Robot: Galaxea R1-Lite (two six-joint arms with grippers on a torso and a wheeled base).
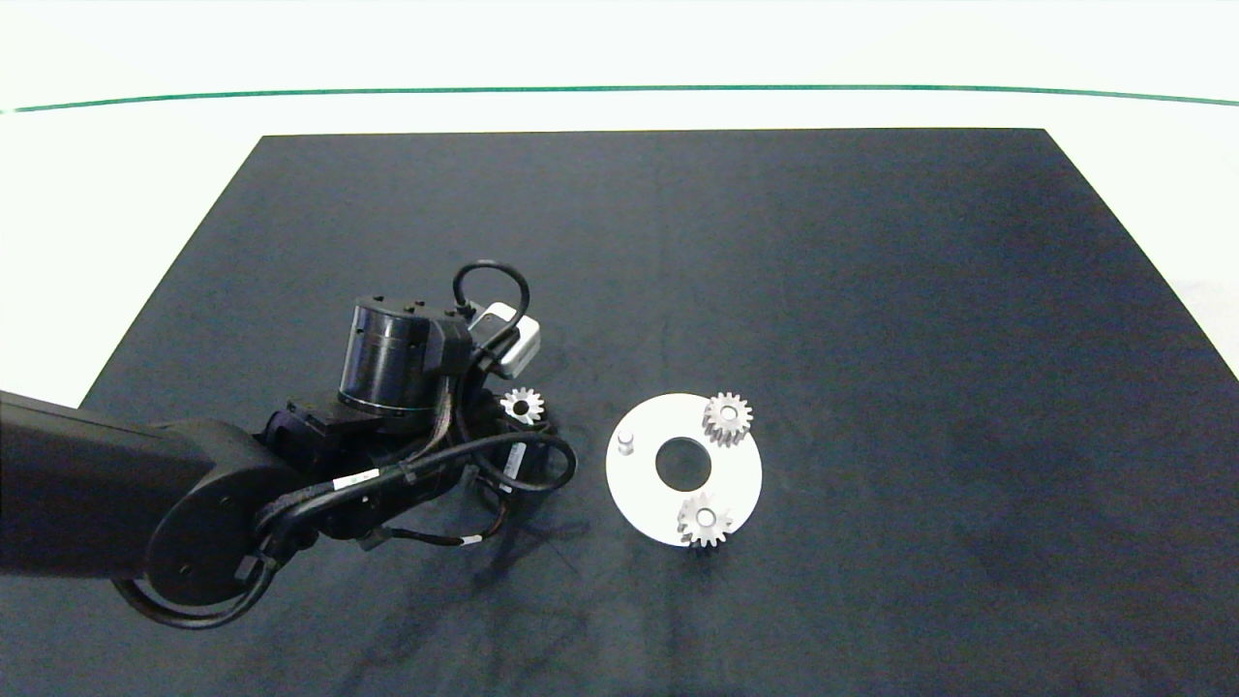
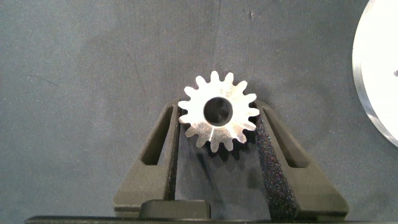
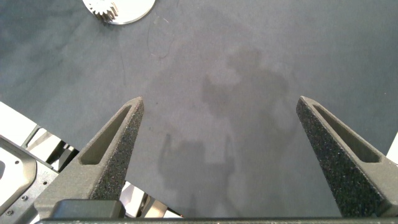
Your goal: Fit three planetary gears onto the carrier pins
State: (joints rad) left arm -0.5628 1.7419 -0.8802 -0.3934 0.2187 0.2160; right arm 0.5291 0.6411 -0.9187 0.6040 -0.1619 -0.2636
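1. Head view: white disc on dark surface, two gears seated on its pins — one at the far side of the centre hole, one at the near edge.
2. Third pin bare, standing at the disc's left side, facing the left gripper.
3. Third gear off the disc, just to its left, well short of the bare pin.
4. Left wrist view: left gripper clamped on that gear, pads touching the teeth on both sides, bore facing the camera; disc rim close by at the frame edge.
5. Cannot tell whether the gear rests flat on the surface or sits lifted clear of it.
6. Right gripper spread wide apart, holding nothing, hovering over bare surface with the disc far off; right arm absent from the head view.
7. Progress, as a judgement: two of three installed; remaining is carrying the last gear over the bare pin, lining bore with pin, lowering, releasing.
8. Writing: small white tags on the left arm's cables, too small to read; no brand legible anywhere.
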